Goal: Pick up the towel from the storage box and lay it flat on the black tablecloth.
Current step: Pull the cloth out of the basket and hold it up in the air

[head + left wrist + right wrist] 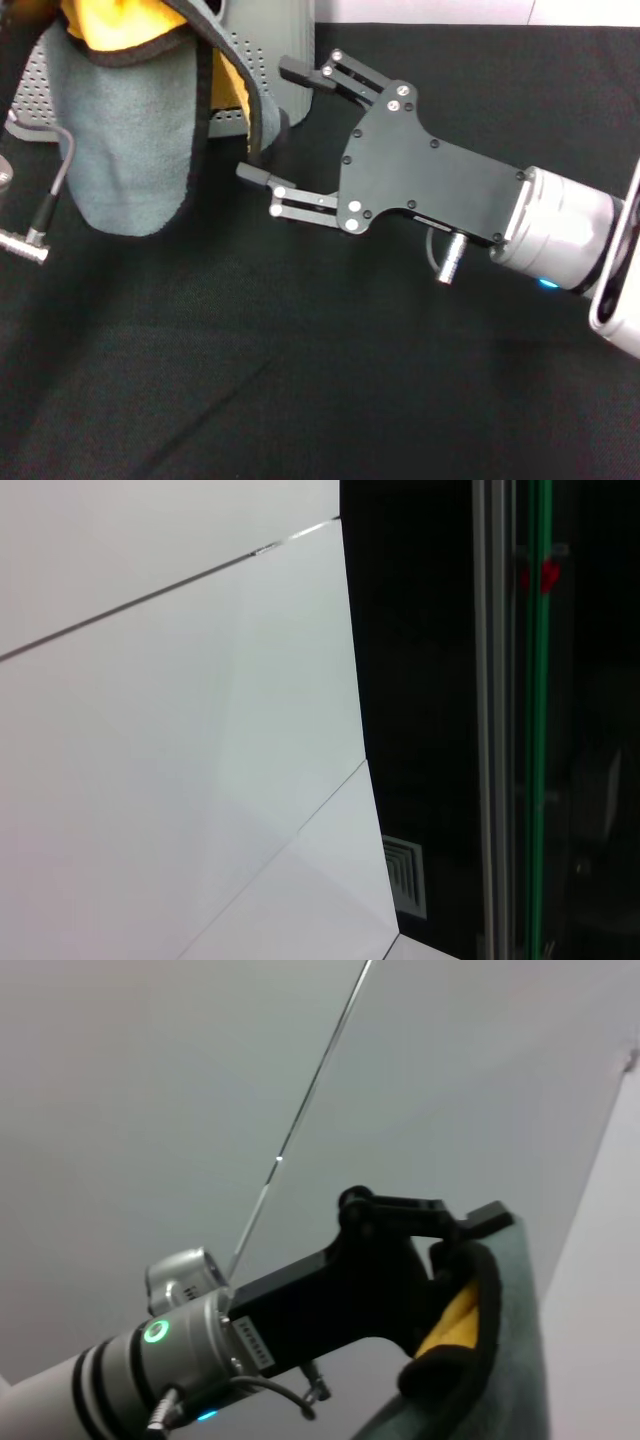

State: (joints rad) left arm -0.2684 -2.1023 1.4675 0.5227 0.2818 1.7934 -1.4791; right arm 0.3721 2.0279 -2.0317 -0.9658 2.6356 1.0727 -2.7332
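White wall panels [170, 730] with thin seams meet a dark glass partition [430, 680]

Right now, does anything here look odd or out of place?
Nothing damaged. The towel dangles bunched from the left gripper, above the black tablecloth. The right gripper waits open beside it.

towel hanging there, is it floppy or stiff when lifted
Probably floppy: the towel hangs in loose folds from the left hand, its edge curling over. Likely light, since one pinch carries it. The plush pile probably grips well. The right hand waits open beside it.
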